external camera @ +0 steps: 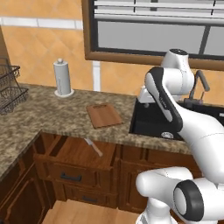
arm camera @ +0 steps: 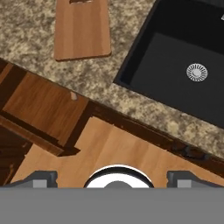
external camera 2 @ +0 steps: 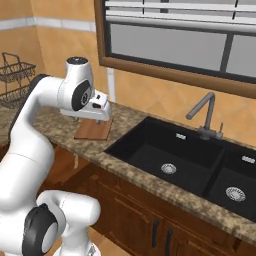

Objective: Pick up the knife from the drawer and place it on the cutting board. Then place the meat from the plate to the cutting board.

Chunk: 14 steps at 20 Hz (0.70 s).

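Granite counter (external camera: 52,113) — cutting board (external camera: 104,115) above open drawer (external camera: 76,155).

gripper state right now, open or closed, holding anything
Gripper: open, its two small dark finger tips set wide apart in the hand view, holding nothing, high above the floor in front of the counter.

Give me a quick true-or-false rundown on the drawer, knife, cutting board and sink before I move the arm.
1. The drawer is pulled open. True.
2. The knife lies on the cutting board. False: it rests in the drawer, near its back.
3. The cutting board lies bare. True.
4. The board lies to the right of the sink. False: it lies to its left.
5. A paper towel roll stands behind the board. True.
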Motion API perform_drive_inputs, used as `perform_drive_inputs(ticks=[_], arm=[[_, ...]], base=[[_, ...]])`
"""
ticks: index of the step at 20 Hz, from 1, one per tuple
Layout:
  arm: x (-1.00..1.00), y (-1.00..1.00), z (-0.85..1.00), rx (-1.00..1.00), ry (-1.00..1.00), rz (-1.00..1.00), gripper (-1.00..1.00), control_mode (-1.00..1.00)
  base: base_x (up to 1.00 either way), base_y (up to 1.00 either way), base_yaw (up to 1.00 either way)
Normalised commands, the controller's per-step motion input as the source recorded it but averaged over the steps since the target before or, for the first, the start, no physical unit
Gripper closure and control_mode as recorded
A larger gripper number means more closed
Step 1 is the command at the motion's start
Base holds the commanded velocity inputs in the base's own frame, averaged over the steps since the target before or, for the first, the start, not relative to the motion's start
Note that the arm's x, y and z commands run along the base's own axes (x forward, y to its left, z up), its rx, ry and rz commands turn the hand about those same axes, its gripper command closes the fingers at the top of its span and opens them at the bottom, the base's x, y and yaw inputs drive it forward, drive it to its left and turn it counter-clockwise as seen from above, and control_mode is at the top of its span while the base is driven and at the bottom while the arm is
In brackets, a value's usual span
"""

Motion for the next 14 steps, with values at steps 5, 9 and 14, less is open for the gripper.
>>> perform_drive_inputs(ticks=[5,9,14], arm=[[0.0,0.0,0.0,0.0,0.0,0.0,-1.0,1.0],[0.0,0.0,0.0,0.0,0.0,0.0,-1.0,1.0],[0.12,0.19,-0.14,-0.01,0.02,0.02,-1.0,-1.0]], base=[[0.34,-0.34,0.25],[0.26,-0.14,0.09],[0.12,-0.03,0.05]])
